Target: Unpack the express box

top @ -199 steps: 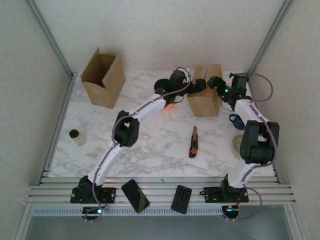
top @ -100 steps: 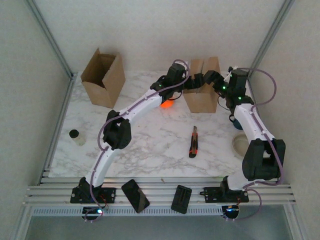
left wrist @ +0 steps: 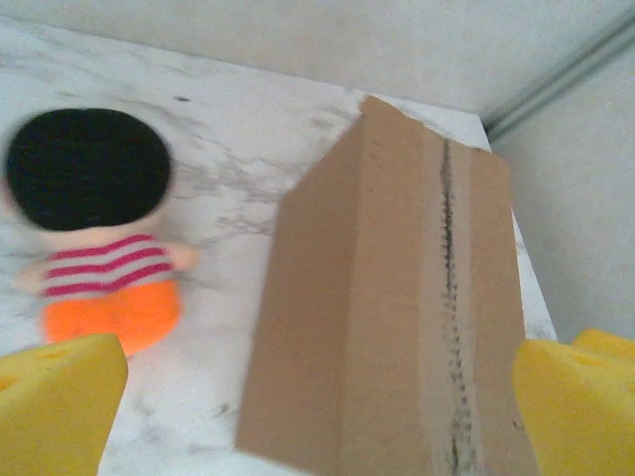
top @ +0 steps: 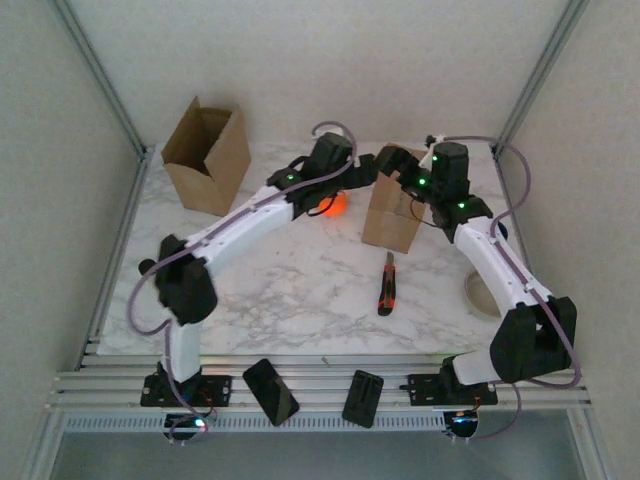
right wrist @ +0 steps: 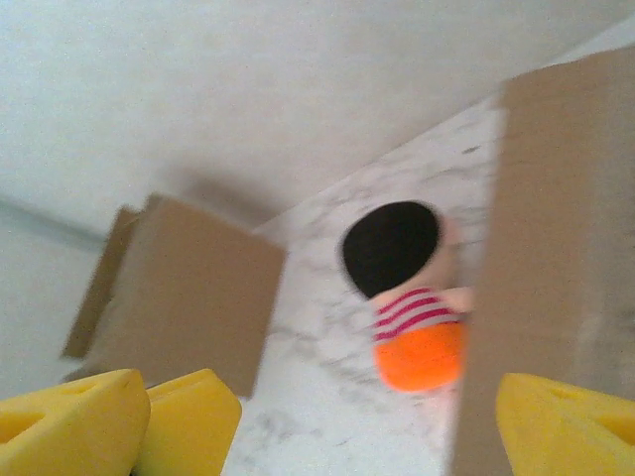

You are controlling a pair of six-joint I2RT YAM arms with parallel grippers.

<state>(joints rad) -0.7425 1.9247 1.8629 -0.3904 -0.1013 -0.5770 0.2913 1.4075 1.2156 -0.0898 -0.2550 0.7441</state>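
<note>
Top external view, express box (top: 390,220) closed, second carton (top: 207,160) open-topped, both arms' jaws apart.

Out at the far left of the marble table (top: 300,290), an open cardboard carton (top: 215,175) stood upright, flaps up. Over on the right edge, a pale ring (top: 478,292) lay flat. Down on the near rails, a black slab (top: 270,390) and a ribbed black block (top: 362,397) sat apart.

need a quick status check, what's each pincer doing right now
left pincer: open, nothing held
right pincer: open, nothing held
</note>
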